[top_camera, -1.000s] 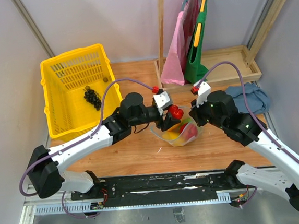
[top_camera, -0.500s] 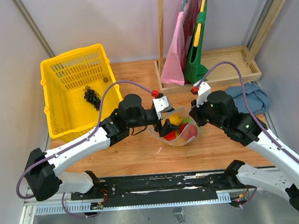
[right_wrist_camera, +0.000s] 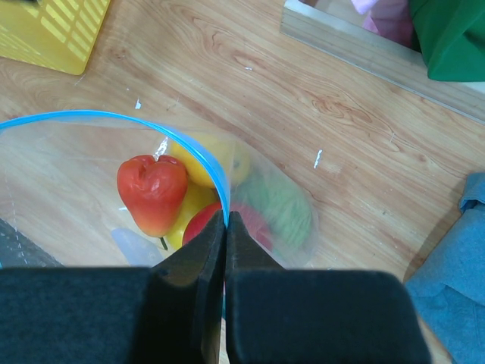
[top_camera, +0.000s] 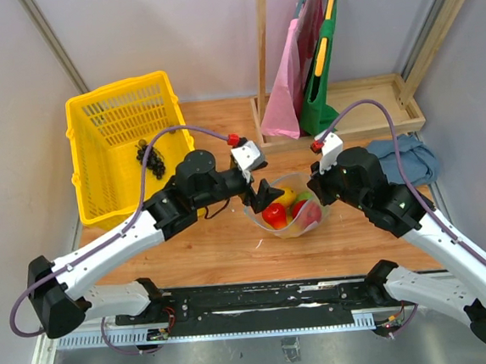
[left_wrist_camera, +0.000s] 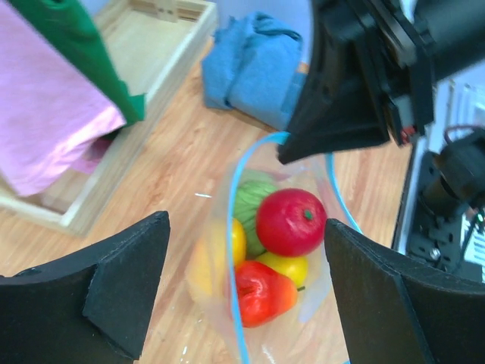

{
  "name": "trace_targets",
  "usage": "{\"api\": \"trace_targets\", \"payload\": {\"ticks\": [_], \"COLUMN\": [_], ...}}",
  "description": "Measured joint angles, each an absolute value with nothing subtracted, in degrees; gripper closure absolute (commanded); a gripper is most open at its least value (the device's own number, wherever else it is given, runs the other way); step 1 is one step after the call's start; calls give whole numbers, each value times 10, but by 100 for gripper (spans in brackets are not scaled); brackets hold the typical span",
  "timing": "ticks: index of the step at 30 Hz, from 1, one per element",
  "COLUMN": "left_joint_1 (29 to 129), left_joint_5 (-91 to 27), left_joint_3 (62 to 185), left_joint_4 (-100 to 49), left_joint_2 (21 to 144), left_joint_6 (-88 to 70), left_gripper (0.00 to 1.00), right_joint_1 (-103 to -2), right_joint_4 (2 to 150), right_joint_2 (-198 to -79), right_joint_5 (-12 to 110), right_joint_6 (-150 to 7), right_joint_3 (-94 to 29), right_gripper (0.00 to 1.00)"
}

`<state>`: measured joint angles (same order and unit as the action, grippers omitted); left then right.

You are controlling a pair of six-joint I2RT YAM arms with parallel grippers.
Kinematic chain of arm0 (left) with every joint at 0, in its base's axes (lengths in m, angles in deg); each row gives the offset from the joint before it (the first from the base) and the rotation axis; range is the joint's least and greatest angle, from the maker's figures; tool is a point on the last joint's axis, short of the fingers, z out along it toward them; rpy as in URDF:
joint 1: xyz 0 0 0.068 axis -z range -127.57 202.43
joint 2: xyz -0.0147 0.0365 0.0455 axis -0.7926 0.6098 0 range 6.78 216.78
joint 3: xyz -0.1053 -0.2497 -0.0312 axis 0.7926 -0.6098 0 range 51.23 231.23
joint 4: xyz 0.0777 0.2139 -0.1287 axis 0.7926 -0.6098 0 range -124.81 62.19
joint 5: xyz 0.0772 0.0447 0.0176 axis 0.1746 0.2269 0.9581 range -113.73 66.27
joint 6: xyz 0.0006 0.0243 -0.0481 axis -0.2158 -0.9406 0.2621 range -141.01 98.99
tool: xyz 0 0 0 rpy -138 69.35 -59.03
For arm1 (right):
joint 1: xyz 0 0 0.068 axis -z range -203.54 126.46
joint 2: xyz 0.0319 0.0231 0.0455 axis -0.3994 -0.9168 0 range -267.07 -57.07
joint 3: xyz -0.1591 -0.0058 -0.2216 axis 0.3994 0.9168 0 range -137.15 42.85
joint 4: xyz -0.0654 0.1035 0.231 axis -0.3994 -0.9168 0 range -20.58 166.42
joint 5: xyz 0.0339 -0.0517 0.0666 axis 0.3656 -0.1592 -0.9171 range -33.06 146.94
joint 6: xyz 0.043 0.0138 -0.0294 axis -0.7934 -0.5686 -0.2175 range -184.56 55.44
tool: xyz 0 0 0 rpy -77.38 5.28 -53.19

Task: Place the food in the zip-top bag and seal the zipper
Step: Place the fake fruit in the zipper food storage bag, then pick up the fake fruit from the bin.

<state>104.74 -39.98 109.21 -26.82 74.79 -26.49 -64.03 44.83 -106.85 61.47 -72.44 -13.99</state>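
Moved: left gripper [top_camera: 261,189] has drawn back toward 9 o'clock from the clear floppy zip-top bag [top_camera: 287,233]; a red toy fruit [top_camera: 273,215] now lies inside.
Top view: dark purple-black grape bunch [top_camera: 151,156] sits in the yellow plastic basket [top_camera: 79,107], at the bag's 10 o'clock.
Left wrist view: black fingers [left_wrist_camera: 114,288] are spread wide, holding nothing.
Right wrist view: right gripper [right_wrist_camera: 225,220] is pinched on the thin light-blue zipper [right_wrist_camera: 114,116].
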Motion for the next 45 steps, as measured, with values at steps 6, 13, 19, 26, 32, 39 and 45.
{"api": "trace_targets", "payload": {"ticks": [6,13,19,26,32,39,45], "left_joint_1": [1047,985,884,697,583,515,493], "left_joint_5": [-256,-94,-15,-21,-65,-106,-123], "left_joint_3": [1153,1211,1217,1217,1216,1216,1241], "left_joint_4": [-334,-441,-519,-563,-570,-545,-523], "left_joint_2": [735,725,714,722,782,903,1029], "left_joint_6": [-219,-126,-49,5,24,29,29], "left_gripper": [10,9,7,7,11,14,16], "right_joint_1": [-640,-640,-640,-640,-640,-640,-640], "right_joint_4": [448,447,447,447,447,448,449], "right_joint_2": [-1066,-1064,-1064,-1063,-1063,-1064,-1068], "right_joint_5": [615,615,615,615,615,615,615], "right_joint_6": [-724,-724,-724,-724,-724,-724,-723], "right_joint_3": [-140,-140,-140,-140,-140,-140,-140], "right_gripper": [100,99,99,99,99,99,100]}}
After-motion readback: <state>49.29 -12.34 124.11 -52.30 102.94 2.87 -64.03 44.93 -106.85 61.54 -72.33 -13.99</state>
